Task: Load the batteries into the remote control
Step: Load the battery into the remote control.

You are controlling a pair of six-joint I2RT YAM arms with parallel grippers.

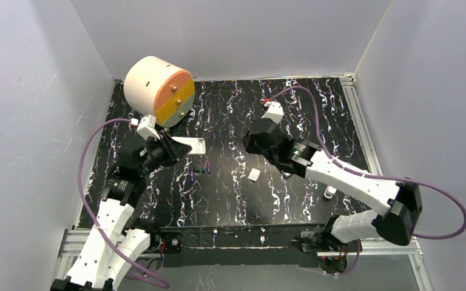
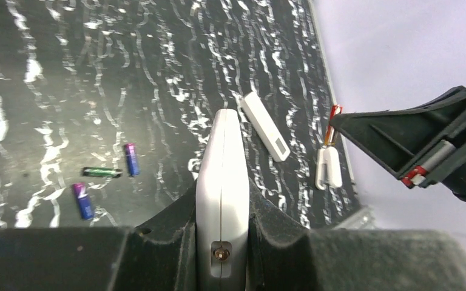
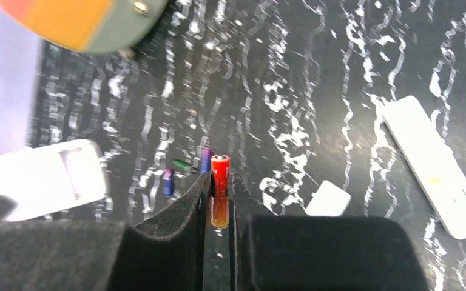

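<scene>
My left gripper is shut on a white remote, held edge-on above the table; in the top view the remote sticks out to the right of the gripper. In the right wrist view the remote shows an open battery bay. My right gripper is shut on a red-orange battery, held upright above the table, right of the remote. Two purple batteries and a green one lie on the table between the arms.
A second white remote lies flat on the table and also shows in the left wrist view. A small white cover lies near the middle. A white clip lies right. A cream and orange drum stands at the back left.
</scene>
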